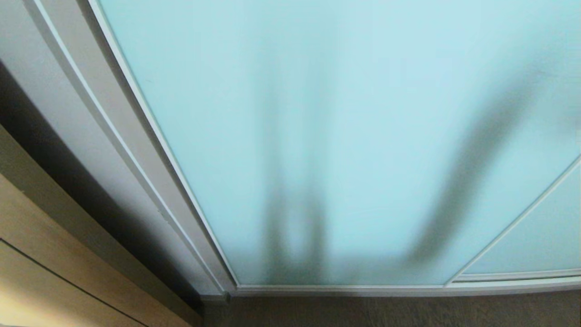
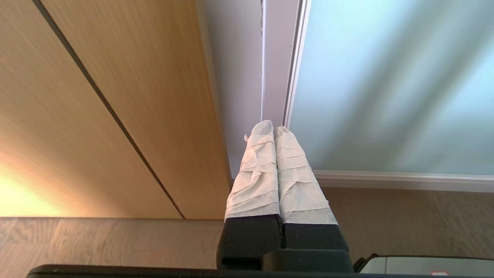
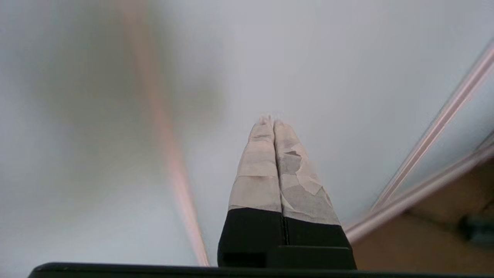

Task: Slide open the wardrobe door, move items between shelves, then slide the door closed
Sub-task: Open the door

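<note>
The sliding wardrobe door fills the head view, a frosted pale blue-green glass panel in a thin silver-white frame, closed against the wardrobe's left edge. Neither arm shows in the head view; only shadows fall on the glass. My left gripper is shut and empty, its taped fingers pointing at the door's frame edge near the floor. My right gripper is shut and empty, pointing at the frosted glass of the door from close by. The items and the shelves are hidden behind the door.
A light wooden cabinet side with a dark seam stands left of the wardrobe. A grey-brown floor runs below the door's bottom rail. A second door panel's frame overlaps at the lower right.
</note>
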Robot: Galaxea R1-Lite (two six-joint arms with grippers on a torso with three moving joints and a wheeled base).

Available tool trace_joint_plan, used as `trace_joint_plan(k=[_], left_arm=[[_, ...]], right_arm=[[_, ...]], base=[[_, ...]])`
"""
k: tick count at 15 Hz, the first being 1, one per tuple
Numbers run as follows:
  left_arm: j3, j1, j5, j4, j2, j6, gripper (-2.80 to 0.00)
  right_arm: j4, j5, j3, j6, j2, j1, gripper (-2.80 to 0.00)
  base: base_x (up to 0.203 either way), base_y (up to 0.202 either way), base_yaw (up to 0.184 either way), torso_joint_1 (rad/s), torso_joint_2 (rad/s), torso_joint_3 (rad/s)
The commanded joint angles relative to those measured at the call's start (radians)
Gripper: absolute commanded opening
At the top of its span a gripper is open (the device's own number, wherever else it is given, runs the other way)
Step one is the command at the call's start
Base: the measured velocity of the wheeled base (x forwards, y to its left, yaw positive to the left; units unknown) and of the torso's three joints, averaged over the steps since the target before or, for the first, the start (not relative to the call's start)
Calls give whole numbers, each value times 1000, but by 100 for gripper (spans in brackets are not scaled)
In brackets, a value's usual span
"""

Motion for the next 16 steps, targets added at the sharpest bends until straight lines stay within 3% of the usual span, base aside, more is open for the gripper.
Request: trace_joint_plan(k=[1, 4, 5, 9, 11, 13, 16], left_arm=[[0, 0, 0, 0, 0, 0, -280], [0, 0, 0, 0, 2, -1, -280], [0, 0, 0, 0, 1, 0, -280], [0, 0, 0, 0, 0, 0, -280], [0, 0, 0, 0, 1, 0, -280], [0, 0, 0, 0, 0, 0, -280], [0, 0, 0, 0, 1, 0, -280]], right_arm=[[-5, 1, 78, -8, -227, -4, -280], [8, -26, 187, -83, -472, 8, -280], [23, -60, 222, -126, -543, 49, -280], [183, -201, 338, -340, -719, 439, -280], [249, -296, 473, -409, -858, 635, -280], [292, -372, 649, -437, -987, 736, -280], [322, -422, 859, -435, -1151, 814, -280]], base=[[0, 0, 0, 0, 0, 0], [0, 0, 0, 0, 0, 0], [0, 0, 0, 0, 0, 0], [0, 0, 0, 0, 0, 0], [0, 0, 0, 0, 0, 0], [0, 0, 0, 0, 0, 0], [0, 0, 0, 0, 0, 0]])
